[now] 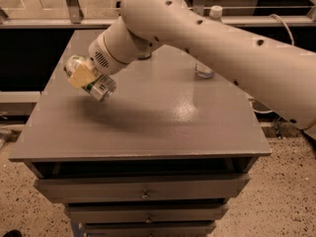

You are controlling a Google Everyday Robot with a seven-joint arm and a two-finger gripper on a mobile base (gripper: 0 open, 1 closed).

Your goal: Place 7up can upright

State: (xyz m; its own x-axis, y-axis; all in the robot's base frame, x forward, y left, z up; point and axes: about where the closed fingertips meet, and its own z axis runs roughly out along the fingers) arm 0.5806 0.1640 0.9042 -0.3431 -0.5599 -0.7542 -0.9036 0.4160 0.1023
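At the far left the gripper (85,78) is clamped around the 7up can (101,87), its jaws parted only by the can's width. One tan finger pad (79,76) lies flat across the near side of the can; the opposite finger is hidden behind it. The can is tilted rather than upright. One end rises up and to the left behind the pad, and the shiny metal end points down and to the right, with a strip of green showing just past the pad. It appears to hang clear of the grey table top (173,117), which carries a soft shadow directly below the claw, though a light touch at the low end cannot be ruled out. Just right of the claw, and above it, is the round white wrist (116,53). From there the thick cream arm (222,43) runs up and away to the right edge of the view. Past the wrist, at the back of the table, something small and dark (144,57) peeks out from under the arm, too hidden to identify. Farther right of the claw a clear plastic bottle (203,71) stands behind the arm, with its base showing below and its white cap (215,11) showing above. Below the claw and to its right, under the table top, are stacked grey drawers (143,187). The speckled floor (289,191) lies at the lower right.
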